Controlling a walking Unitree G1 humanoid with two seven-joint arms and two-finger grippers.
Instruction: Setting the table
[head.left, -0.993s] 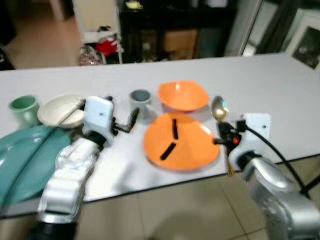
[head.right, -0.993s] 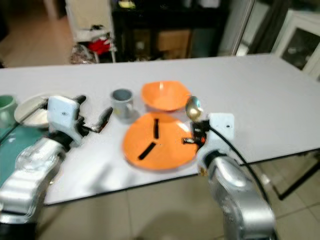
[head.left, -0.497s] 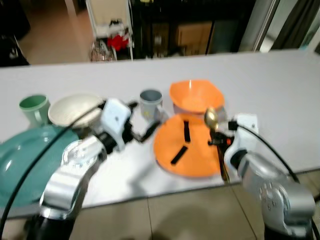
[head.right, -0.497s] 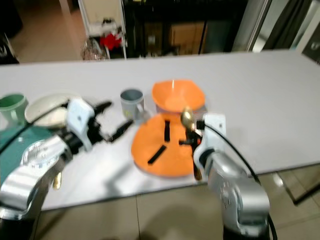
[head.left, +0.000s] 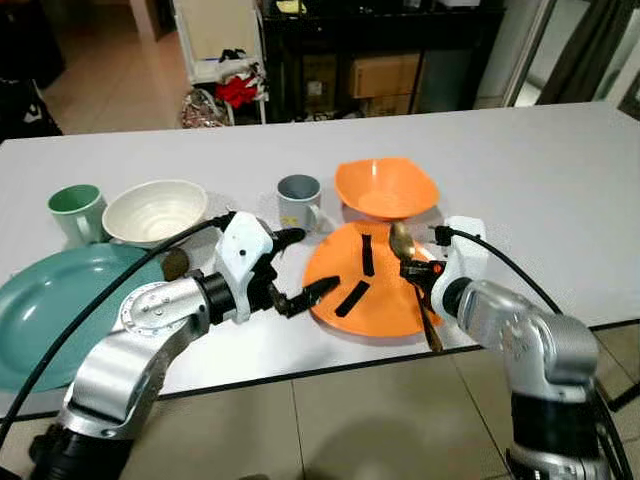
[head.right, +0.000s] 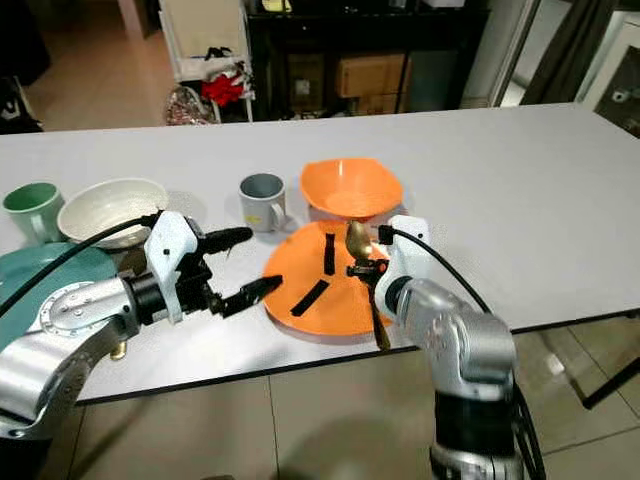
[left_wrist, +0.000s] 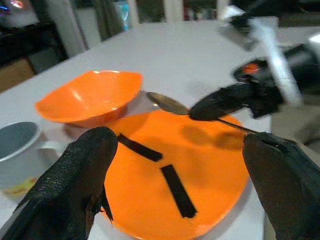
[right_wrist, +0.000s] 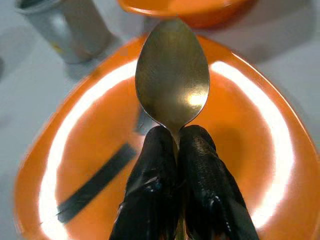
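Orange plate with black stripes, golden spoon, teal plate.

We see the round teal plate at the white table's left end cut off by the picture's edge. A small brown object beside it lies half behind the silver left arm; perhaps a utensil's end. The gold metal spoon's neck vanishes between black fingers.

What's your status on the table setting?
Right gripper shut on gold spoon, over orange plate. Left gripper open, empty, beside the plate's left edge. Grey mug and orange bowl just behind.
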